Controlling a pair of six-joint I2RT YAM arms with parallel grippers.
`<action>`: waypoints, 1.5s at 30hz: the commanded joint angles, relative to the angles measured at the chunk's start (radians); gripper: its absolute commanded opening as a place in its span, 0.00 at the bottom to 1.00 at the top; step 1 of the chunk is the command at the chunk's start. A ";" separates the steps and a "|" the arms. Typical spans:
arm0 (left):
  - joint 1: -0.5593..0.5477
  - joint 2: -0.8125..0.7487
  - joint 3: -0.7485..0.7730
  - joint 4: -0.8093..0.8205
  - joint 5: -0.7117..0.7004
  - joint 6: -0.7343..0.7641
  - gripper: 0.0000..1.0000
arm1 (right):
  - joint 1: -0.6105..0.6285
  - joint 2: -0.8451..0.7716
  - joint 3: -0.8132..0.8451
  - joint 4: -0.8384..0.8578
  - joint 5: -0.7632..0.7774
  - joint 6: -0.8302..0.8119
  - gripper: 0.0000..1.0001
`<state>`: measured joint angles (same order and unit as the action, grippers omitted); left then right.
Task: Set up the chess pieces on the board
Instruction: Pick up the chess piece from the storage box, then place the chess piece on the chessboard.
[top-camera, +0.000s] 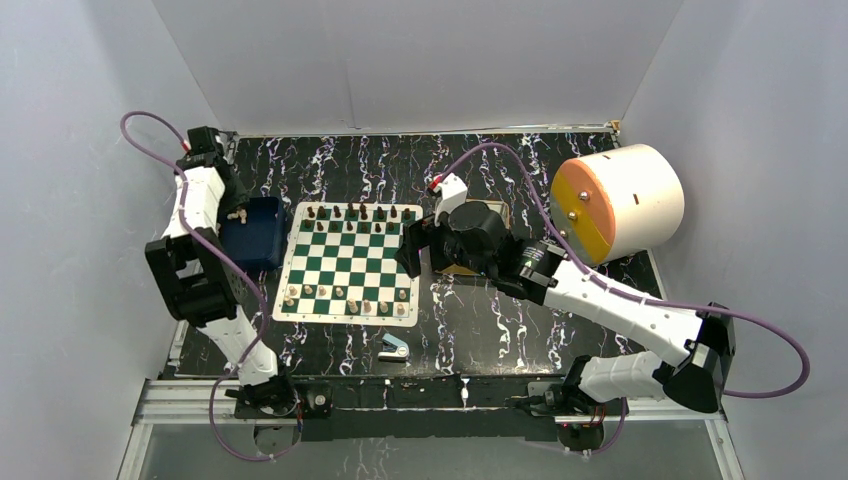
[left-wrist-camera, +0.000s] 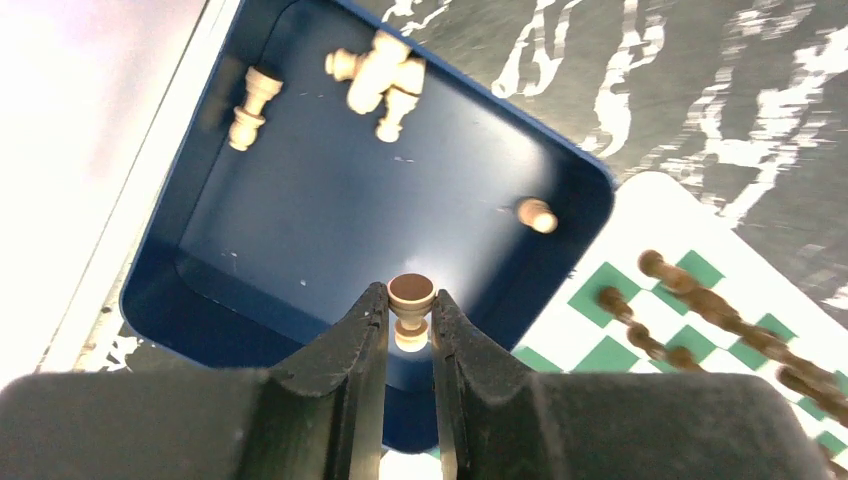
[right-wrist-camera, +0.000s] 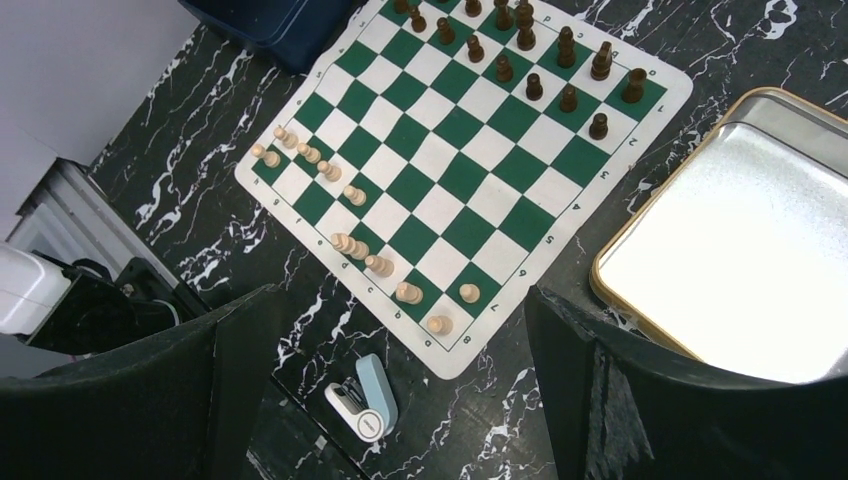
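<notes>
My left gripper (left-wrist-camera: 410, 300) is shut on a pale beige chess piece (left-wrist-camera: 411, 292), held over the dark blue tray (left-wrist-camera: 330, 220). Several more pale pieces (left-wrist-camera: 378, 72) lie loose in that tray. From above, the left gripper (top-camera: 237, 213) hangs over the tray (top-camera: 258, 240), just left of the board (top-camera: 350, 262). On the green and white board (right-wrist-camera: 440, 170), dark pieces (right-wrist-camera: 527, 40) line the far rows and pale pieces (right-wrist-camera: 345, 243) the near rows. My right gripper (right-wrist-camera: 395, 330) is open and holds nothing, high above the board's right edge.
A silver tin (right-wrist-camera: 740, 250) lies right of the board, partly under my right wrist (top-camera: 475, 235). A small blue-and-white stapler-like object (right-wrist-camera: 366, 398) sits in front of the board. A big cream cylinder with an orange face (top-camera: 615, 205) stands at the far right.
</notes>
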<state>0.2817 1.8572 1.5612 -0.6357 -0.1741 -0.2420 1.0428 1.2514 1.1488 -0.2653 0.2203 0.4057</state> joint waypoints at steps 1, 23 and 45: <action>0.004 -0.121 -0.011 -0.013 0.147 -0.089 0.06 | -0.004 -0.056 0.006 0.025 0.054 0.067 0.99; -0.057 -0.486 -0.553 0.392 0.838 -0.796 0.07 | -0.003 0.124 0.021 0.390 -0.035 0.124 0.74; -0.228 -0.602 -0.697 0.669 0.955 -1.057 0.07 | -0.001 0.509 0.145 0.819 0.069 -0.023 0.43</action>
<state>0.0666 1.3033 0.8749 -0.0326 0.7341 -1.2510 1.0428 1.7451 1.2385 0.3721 0.2310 0.4374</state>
